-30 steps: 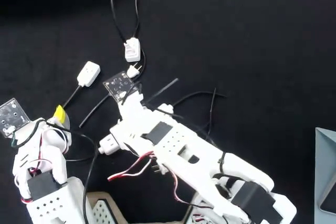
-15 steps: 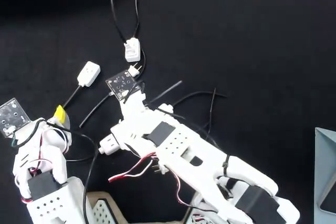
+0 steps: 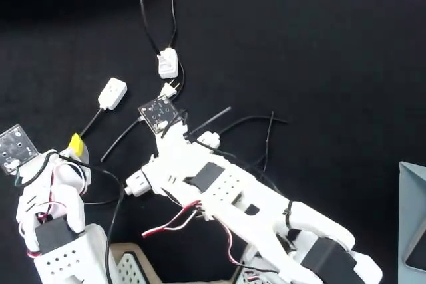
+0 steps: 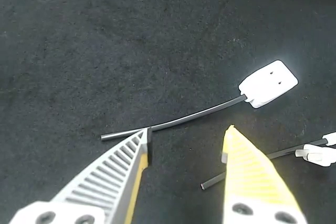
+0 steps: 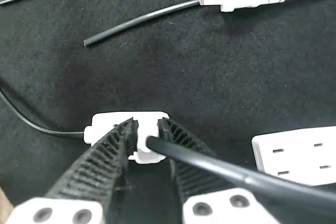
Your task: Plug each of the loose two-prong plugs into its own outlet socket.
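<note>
Gripping a white plug (image 5: 102, 125), the right fingers (image 5: 105, 161) are closed to a narrow gap on its body. They sit low on the black worktop (image 3: 319, 64), left of centre, and a slotted socket (image 5: 294, 156) lies just beside them. At the near left the left fingers (image 4: 252, 171) are spread wide with nothing between them. They hang over the cable (image 4: 194, 116) that runs to the left socket (image 3: 112, 93). Progress, as judged: no plug is seated yet. The left socket's two slots are bare, and the slotted socket by the right fingers shows open slots. The far socket (image 3: 166, 64) has nothing pushed into it. A pronged plug (image 3: 170, 89) lies loose between the far socket and the right wrist (image 3: 160, 114), prongs free. Left to do: line up the held plug's prongs with a socket and press it home, then do the same for the other loose plugs. Against a second ago, the right wrist has slid a little right and nearer, and the arm behind it has drawn back toward the near right. The pronged plug, the far socket, the left socket and the left arm sit where they did.
</note>
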You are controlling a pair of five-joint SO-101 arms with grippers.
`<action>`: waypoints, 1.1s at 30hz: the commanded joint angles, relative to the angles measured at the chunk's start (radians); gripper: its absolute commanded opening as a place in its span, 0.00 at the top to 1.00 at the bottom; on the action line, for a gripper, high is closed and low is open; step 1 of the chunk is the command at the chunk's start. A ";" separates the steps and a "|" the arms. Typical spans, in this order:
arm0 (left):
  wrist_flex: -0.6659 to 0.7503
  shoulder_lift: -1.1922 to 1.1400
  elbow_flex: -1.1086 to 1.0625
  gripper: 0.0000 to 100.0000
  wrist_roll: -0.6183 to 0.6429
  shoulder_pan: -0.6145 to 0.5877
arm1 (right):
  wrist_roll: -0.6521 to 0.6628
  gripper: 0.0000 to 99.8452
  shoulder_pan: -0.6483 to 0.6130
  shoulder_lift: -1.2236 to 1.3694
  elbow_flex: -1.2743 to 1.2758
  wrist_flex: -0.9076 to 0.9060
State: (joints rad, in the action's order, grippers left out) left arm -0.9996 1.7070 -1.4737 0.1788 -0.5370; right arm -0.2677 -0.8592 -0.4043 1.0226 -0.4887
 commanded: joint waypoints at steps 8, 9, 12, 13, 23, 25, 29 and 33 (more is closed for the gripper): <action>0.021 0.006 0.001 0.77 -0.011 -0.012 | -0.008 0.99 -0.006 -0.004 -0.005 0.015; 0.021 0.006 0.001 0.77 -0.011 -0.012 | -0.008 0.99 -0.006 0.008 0.001 0.017; 0.021 0.006 0.001 0.77 -0.011 -0.012 | -0.005 0.99 -0.006 0.062 -0.001 0.017; 0.021 0.006 0.001 0.77 -0.011 -0.012 | -0.003 0.99 -0.006 0.081 -0.004 0.014; 0.021 0.006 0.001 0.77 -0.011 -0.012 | 0.198 0.99 -0.006 0.186 -0.035 0.020; 0.021 0.006 0.001 0.77 -0.011 -0.012 | 0.242 0.99 -0.006 0.206 -0.045 0.020; 0.021 0.006 0.001 0.77 -0.011 -0.012 | 0.305 0.99 -0.006 0.251 -0.067 0.020; 0.021 0.006 0.001 0.77 -0.011 -0.012 | 0.370 0.99 -0.011 0.268 -0.077 0.020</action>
State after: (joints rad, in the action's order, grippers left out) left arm -0.9996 1.7070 -1.4737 0.1788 -0.5370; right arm 0.0575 -0.8638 -0.1834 0.9367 -0.4703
